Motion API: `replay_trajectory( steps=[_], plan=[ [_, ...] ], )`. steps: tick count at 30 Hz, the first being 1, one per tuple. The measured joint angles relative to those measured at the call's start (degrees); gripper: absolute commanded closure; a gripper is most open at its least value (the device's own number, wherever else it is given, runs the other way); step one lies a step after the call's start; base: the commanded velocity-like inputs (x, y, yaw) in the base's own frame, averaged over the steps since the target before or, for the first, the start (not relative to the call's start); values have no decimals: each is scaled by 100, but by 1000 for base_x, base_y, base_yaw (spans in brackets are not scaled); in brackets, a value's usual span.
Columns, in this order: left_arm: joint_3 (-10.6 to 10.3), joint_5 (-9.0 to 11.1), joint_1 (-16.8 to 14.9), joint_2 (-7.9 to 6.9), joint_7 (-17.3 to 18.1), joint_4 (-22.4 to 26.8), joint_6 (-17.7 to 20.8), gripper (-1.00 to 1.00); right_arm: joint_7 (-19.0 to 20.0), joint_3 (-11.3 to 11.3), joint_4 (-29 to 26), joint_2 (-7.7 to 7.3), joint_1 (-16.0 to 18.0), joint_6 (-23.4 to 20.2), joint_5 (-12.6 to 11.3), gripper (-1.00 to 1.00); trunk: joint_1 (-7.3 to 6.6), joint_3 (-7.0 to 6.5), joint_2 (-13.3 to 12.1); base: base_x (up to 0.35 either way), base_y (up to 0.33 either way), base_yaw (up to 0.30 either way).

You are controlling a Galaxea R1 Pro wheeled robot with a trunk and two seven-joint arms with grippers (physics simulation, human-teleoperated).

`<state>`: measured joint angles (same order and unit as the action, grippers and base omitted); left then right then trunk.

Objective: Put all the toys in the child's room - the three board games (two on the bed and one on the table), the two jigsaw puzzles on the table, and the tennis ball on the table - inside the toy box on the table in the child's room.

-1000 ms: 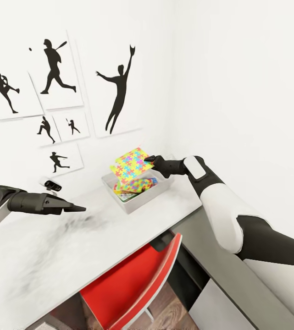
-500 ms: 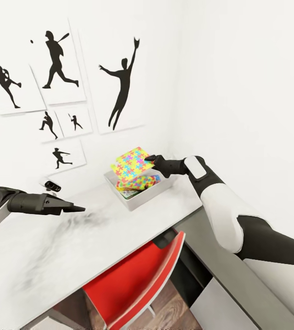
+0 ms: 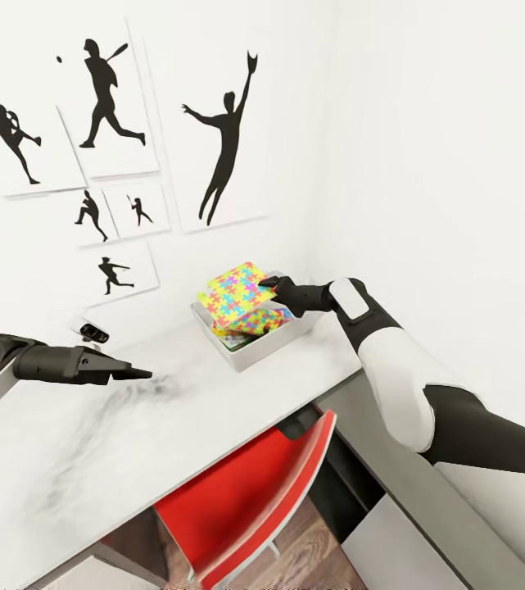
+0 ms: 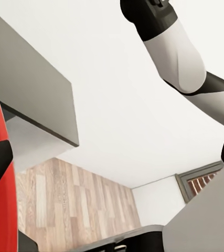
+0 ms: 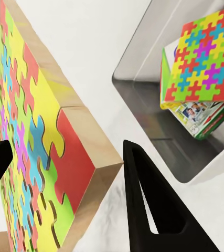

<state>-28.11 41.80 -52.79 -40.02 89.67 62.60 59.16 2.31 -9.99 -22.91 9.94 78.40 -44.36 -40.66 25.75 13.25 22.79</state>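
1. Jigsaw puzzles: two, one held point(image 3: 231, 294), one in the bin point(image 5: 203, 55).
2. Toy box point(image 3: 255, 351): one.
3. Board games point(image 5: 206, 116): two visible.
4. Silhouette pictures point(image 3: 221, 139): six.
5. Red chair point(image 3: 242, 500): one.

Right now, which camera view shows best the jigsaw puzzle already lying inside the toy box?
The right wrist view: the jigsaw puzzle lies large and sharp on a board game in the toy box. The head view shows it small, partly covered. The left wrist view faces elsewhere.

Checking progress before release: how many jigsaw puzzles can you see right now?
2. One jigsaw puzzle is held by the right gripper over the toy box; the other lies inside it.
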Motion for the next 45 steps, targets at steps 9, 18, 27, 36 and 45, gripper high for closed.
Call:
replay_trajectory(
  steps=[9, 18, 27, 36, 45],
  plan=[
    [-8, 0, 0, 0, 0, 0, 0, -100, -11, -61, -9, 0, 13, 120, 6, 100, 0, 84, 0, 0, 0, 67],
    [-14, -3, 0, -6, 0, 0, -8, -100, -73, -92, -17, -195, 20, 328, 27, 100, 0, 169, 0, 0, 0, 55],
    [-10, -9, -1, -2, 1, -1, -15, -100, -242, -122, -16, -406, 47, 360, 51, 100, 0, 253, 0, 0, 0, 4],
    [-7, -10, -1, 0, 1, -1, -18, -100, -389, -133, -206, -426, 56, 361, 66, 100, 0, 337, 1, 0, 0, 0],
    [-6, -9, -1, -3, 1, -1, -12, -100, -395, -133, -264, -416, 56, 361, 63, 100, 0, 422, 1, 0, 0, 0]
  ],
)
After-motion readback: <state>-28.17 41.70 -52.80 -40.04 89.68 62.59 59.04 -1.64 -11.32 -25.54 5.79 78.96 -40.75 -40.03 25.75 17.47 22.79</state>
